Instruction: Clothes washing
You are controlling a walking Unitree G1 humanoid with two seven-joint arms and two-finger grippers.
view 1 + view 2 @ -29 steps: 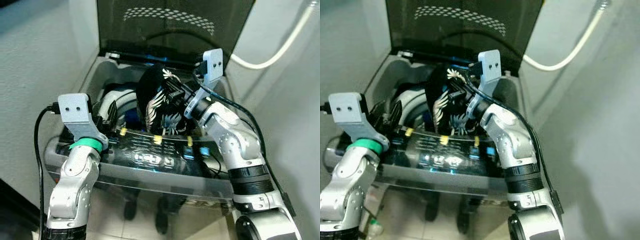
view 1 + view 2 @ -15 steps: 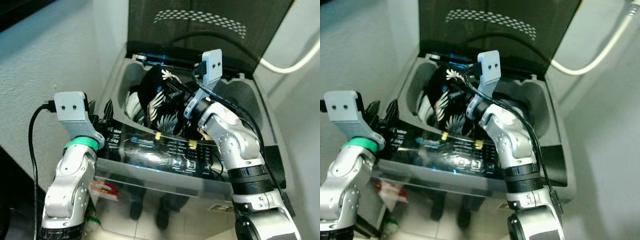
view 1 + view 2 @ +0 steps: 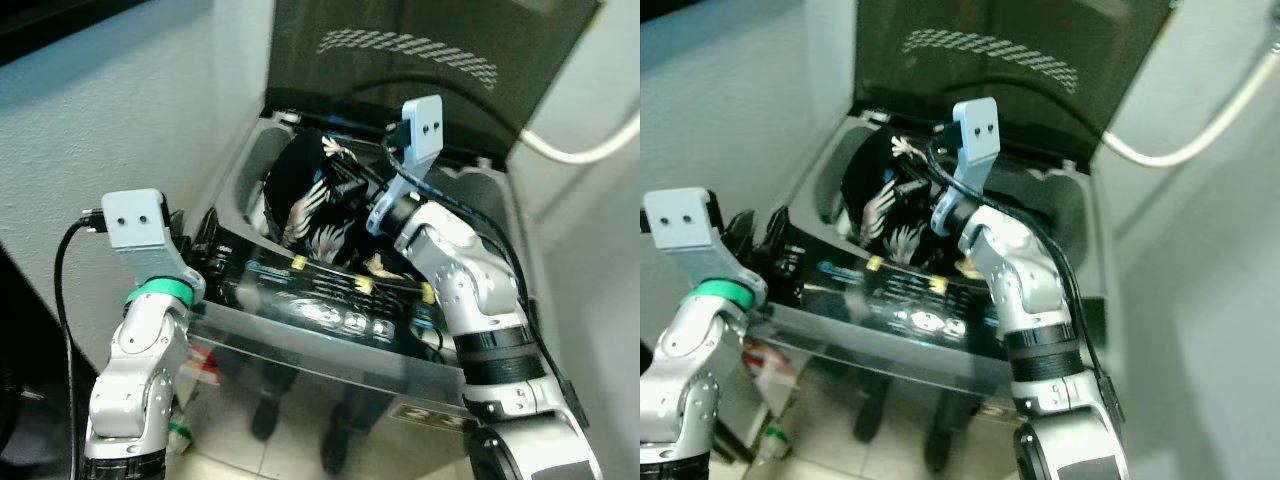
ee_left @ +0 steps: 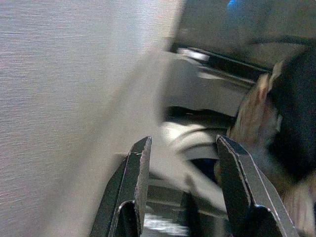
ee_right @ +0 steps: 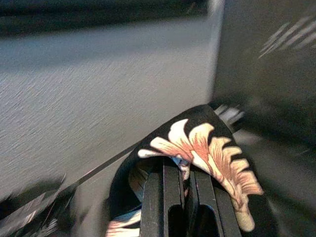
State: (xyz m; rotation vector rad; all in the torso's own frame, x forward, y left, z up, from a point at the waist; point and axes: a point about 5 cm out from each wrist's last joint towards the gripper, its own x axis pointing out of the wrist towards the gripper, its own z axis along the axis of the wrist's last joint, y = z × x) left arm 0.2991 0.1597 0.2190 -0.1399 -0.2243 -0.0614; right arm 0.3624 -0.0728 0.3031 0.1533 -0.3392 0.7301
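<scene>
A top-loading washing machine [image 3: 310, 350] stands before me with its dark lid [image 3: 420, 70] raised. My right gripper [image 3: 345, 182] is shut on a black garment with a pale flower print [image 3: 303, 198] and holds it bunched over the tub opening. In the right wrist view the garment [image 5: 207, 143] drapes over the closed fingers [image 5: 170, 197]. My left gripper [image 3: 207, 240] is open beside the machine's front left corner, with nothing between its fingers [image 4: 136, 182]. The tub's white [image 3: 258, 207] rim ring shows under the garment.
The dark control panel [image 3: 345, 305] with lit buttons runs along the machine's front edge. A grey wall [image 3: 120, 110] stands close on the left. A white hose [image 3: 575, 150] hangs on the wall at the right. The floor [image 3: 260, 455] is tiled.
The camera has swung, so the machine now sits more to the right and slanted. The right gripper still holds the garment over the tub; the left gripper stays open at the corner.
</scene>
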